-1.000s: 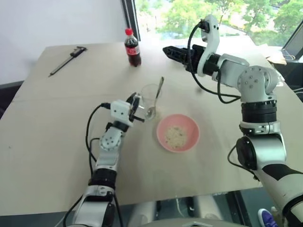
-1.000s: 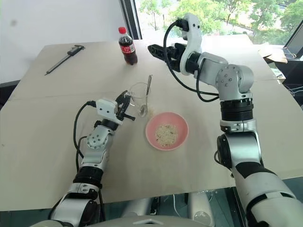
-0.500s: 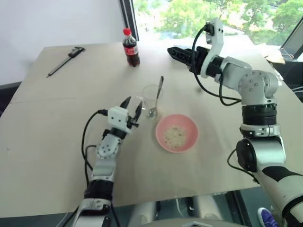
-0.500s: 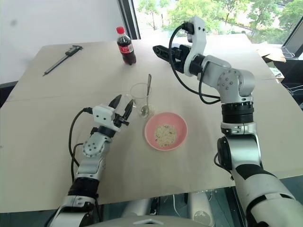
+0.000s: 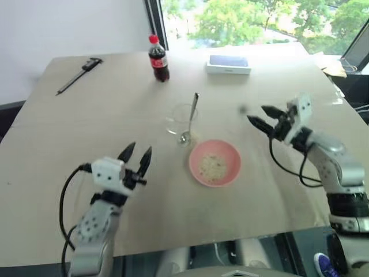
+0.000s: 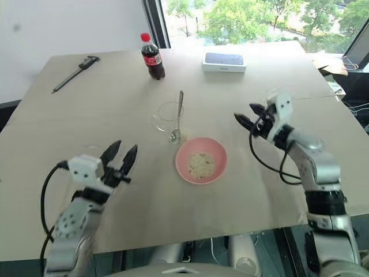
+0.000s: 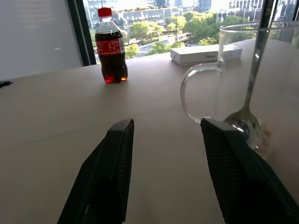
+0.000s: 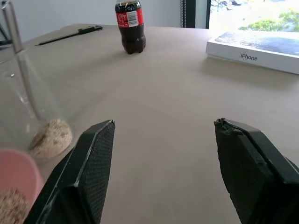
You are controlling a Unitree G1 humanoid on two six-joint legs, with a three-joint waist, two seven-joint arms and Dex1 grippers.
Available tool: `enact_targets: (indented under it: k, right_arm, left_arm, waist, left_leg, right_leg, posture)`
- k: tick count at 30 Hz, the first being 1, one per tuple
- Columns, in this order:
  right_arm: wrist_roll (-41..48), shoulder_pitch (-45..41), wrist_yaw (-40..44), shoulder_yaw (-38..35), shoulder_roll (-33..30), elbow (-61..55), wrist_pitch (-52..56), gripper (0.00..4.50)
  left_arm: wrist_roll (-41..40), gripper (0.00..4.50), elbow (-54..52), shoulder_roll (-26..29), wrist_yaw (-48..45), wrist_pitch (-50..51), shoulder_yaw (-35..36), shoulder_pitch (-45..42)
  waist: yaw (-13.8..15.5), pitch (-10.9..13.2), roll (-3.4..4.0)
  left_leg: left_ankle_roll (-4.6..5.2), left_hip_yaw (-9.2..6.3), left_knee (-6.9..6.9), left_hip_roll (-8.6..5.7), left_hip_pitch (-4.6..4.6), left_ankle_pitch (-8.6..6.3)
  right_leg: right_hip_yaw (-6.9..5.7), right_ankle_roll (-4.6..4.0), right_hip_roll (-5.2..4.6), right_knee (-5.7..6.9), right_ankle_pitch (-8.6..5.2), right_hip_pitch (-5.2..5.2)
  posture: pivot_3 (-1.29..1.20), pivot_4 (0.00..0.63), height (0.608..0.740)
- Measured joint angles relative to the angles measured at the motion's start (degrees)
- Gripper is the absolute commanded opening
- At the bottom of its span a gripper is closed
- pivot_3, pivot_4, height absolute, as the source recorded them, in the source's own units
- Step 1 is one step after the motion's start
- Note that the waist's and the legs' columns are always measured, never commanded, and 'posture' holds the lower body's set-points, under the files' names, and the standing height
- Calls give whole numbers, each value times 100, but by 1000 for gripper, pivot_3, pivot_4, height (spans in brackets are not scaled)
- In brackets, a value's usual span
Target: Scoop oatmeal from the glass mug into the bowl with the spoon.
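**Both hands empty, spoon parked in the mug**

Head cameras first: we see the glass mug [image 5: 179,118] near the middle of the worktop [image 5: 69,138], with the spoon [image 5: 190,118] standing in it, handle leaning on the rim and pointing toward the far side. The pink bowl [image 5: 214,162] sits just beside the mug, nearer to us and a bit to the right, with a small heap of oatmeal [image 5: 213,166] in it. The left hand [image 5: 135,158] hovers at the near left, fingers spread, holding nothing, well apart from the mug. The right hand [image 5: 260,115] is out to the right of the bowl, also spread and empty. A cola bottle [image 5: 159,59], a white phone box [image 5: 229,64] and a dark caliper [image 5: 79,74] lie along the far part of the worktop.

Left wrist view: we look between two parted black fingers [image 7: 108,177] at the mug's handle, the spoon's bowl resting at the bottom.

Right wrist view: fingers [image 8: 81,172] wide apart, bare worktop between them; some oatmeal sits in the bottom of the mug off to the side.
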Motion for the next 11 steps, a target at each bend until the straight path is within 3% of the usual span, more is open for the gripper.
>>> enact_targets:
  k: [5, 8, 11]
  right_arm:
    - [106, 1244, 607, -171, -286, -257, -203, 3400]
    - [44, 2029, 1172, -191, -373, -97, -791, 3400]
    - [-149, 2365, 1452, -232, -429, 305, -1367, 3400]
  left_arm:
    - [13, 2332, -150, 206, -160, 348, 36, 761]
    - [7, 2332, -158, 277, -327, 464, -10, 945]
    - [50, 2332, -161, 298, -430, 464, -13, 1001]
  waist:
    - [43, 4, 0]
    - [28, 13, -1]
    - [5, 19, -2]
  left_leg:
    - [4, -19, 9, -1, 42, -2]
    - [18, -15, 5, 13, 107, -11]
    - [22, 2, 5, 20, 125, -15]
  right_leg:
    - [-21, -4, 16, -21, -8, 65]
    - [-22, -2, 28, -65, -27, 143]
    - [-12, 2, 31, -68, -29, 156]
  posture:
    - [0, 150, 740]
    - [0, 150, 740]
    - [0, 150, 740]
